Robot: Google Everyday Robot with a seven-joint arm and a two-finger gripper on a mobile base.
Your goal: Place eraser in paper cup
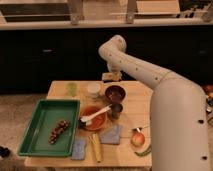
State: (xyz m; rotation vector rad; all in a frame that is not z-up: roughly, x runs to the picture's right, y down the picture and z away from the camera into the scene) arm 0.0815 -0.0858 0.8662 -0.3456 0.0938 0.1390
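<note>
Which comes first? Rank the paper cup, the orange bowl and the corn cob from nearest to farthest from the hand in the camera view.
The hand hangs over the table's far edge.
1. Paper cup, beside it at the back.
2. Orange bowl, mid-table.
3. Corn cob, at the near edge.
</note>
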